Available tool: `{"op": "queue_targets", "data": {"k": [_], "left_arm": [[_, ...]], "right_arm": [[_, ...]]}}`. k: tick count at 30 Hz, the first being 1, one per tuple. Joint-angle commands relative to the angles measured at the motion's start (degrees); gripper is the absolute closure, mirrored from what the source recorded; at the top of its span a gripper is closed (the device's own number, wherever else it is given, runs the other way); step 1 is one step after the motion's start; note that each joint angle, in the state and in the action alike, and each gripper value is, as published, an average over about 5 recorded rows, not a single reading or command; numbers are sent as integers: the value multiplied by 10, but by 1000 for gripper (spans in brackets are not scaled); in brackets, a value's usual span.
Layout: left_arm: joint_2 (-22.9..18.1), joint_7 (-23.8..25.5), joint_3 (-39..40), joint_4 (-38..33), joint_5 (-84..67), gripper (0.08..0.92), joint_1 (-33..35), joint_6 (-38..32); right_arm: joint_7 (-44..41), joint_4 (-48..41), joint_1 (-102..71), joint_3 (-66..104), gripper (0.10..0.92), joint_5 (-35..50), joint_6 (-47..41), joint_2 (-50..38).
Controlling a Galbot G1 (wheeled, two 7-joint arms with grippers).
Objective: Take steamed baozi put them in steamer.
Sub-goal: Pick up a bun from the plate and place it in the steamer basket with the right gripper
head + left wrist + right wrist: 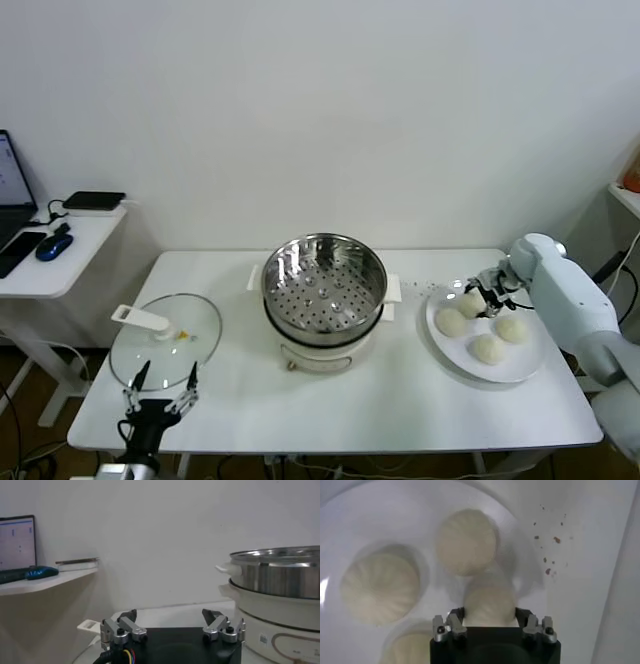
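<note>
while the steamer (324,288) stands in the middle of the white tabletop (400,400), its perforated steel basket holding nothing, all four steamed baozi (487,330) lie on the white plate (530,366) to the steamer's right. the right pincer (484,292) reaches over the far edge of that plate and is clamped on the baozi (489,605) at the plate's back, the one nearest the steamer's far right; in the right wrist view its two fingers (454,624) press against either side of the dough bun, which sits on the plate. the other three buns lie around it: one (466,541) just beside it and two more, (380,589) and (410,647), apart from it on the same plate. small brown specks (547,545) dot the tabletop just past the plate's rim.

to the steamer's left a round glass lid (165,343) with a white handle (140,319) lies flat on the tabletop. the left pincer (158,397) hovers at the near edge of that lid, spread wide and holding nothing; the left wrist view shows its fingers (122,628) well apart, with the steamer's steel wall (280,577) and white cooker base (272,615) off to one side. farther left of the steamer, a side desk (60,245) carries a blue mouse (53,246) and a laptop (12,190).
</note>
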Motion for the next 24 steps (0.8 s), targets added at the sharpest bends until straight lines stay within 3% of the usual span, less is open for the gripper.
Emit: {"op": "queue_targets", "data": {"k": [1, 16, 24], "left_arm": [[-2, 0, -2, -3, 0, 177, 2, 0], [-6, 0, -3, -6, 3, 177, 2, 0], [-5, 0, -1, -9, 4, 177, 4, 0]], "right_arm": [[-22, 69, 32, -68, 379, 53, 12, -25], [-42, 216, 187, -227, 381, 180, 18, -56], [-49, 259, 298, -337, 380, 238, 24, -26]]}}
